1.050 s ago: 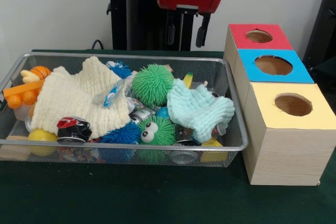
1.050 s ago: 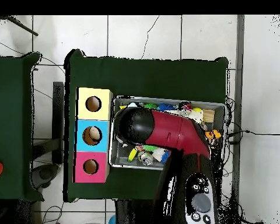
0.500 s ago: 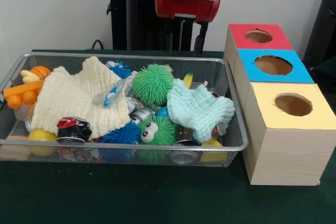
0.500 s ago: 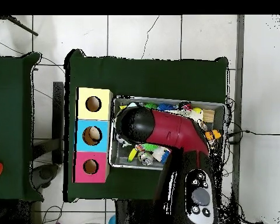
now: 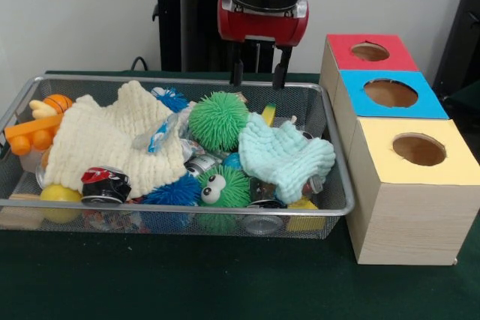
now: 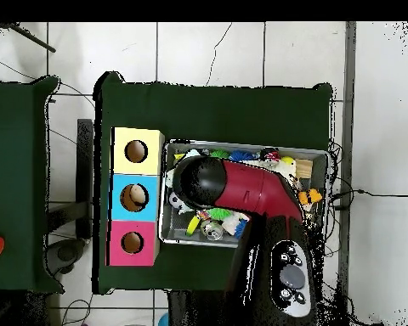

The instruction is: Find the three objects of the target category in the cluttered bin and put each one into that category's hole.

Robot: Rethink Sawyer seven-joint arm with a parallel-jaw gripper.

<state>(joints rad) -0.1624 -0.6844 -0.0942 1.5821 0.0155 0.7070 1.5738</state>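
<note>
The gripper hangs near the top middle with its jaws spread and empty. Just below it, in the middle of the bin, sits a green spiky ball. It looks soft, light and squishy, so squeeze it around its round middle.

Red arm covers bin; three-holed box beside it.
</note>
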